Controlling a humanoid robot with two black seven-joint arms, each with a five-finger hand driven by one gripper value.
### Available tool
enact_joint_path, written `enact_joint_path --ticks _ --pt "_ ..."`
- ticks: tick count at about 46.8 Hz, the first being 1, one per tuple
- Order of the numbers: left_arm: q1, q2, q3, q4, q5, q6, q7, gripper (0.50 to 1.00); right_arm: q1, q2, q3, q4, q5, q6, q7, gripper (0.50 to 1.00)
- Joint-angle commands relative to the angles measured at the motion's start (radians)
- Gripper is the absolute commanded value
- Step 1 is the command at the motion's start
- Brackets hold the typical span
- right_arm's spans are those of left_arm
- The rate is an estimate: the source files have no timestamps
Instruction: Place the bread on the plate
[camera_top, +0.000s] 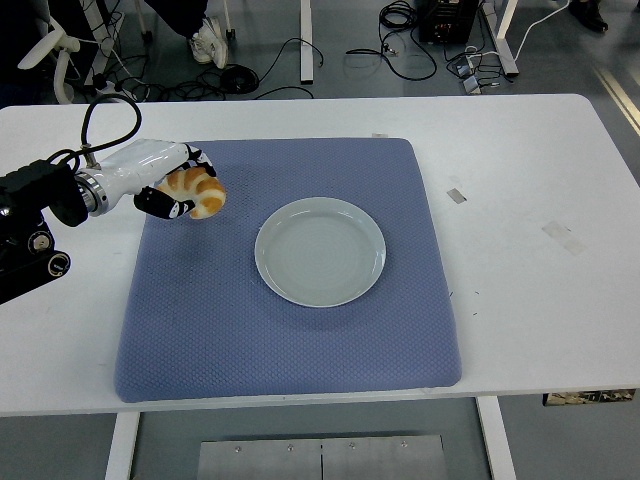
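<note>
A golden croissant-shaped bread (200, 191) is held in my left hand (180, 187), whose white and black fingers are curled around it. Hand and bread hang just above the far left part of the blue mat (290, 330). A pale grey round plate (320, 251) lies in the middle of the mat, to the right of the bread and a little nearer to me, with nothing on it. My left arm comes in from the left edge. My right arm does not show.
The white table (530, 200) carries small tape marks (563, 236) on its right side. A black cable loop (108, 125) rises from my left wrist. Chairs, cables and a person's shoes (210, 42) are on the floor beyond the far edge.
</note>
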Motion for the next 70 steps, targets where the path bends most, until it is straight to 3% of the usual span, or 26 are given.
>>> enact_joint_path --ticks 1,15,43,51,70 --pt "-0.011 -0.002 -0.001 -0.011 0.009 0.000 0.000 0.572 0.000 0.000 0.000 0.000 0.000 0.000 0.000 1.000" --pt "-0.034 -0.025 -0.030 -0.140 0.072 0.026 0.000 0.572 0.000 0.000 0.000 0.000 0.000 0.000 0.000 1.000" --pt "-0.016 -0.212 -0.014 -0.141 0.198 0.043 0.002 0.575 0.000 0.000 0.000 0.000 0.000 0.000 0.000 1.000" --pt "-0.008 -0.218 0.039 -0.135 0.243 0.121 0.000 0.580 0.000 0.000 0.000 0.000 0.000 0.000 0.000 1.000" --pt "0.033 -0.217 0.052 -0.120 0.246 0.182 -0.014 0.605 0.000 0.000 0.000 0.000 0.000 0.000 0.000 1.000"
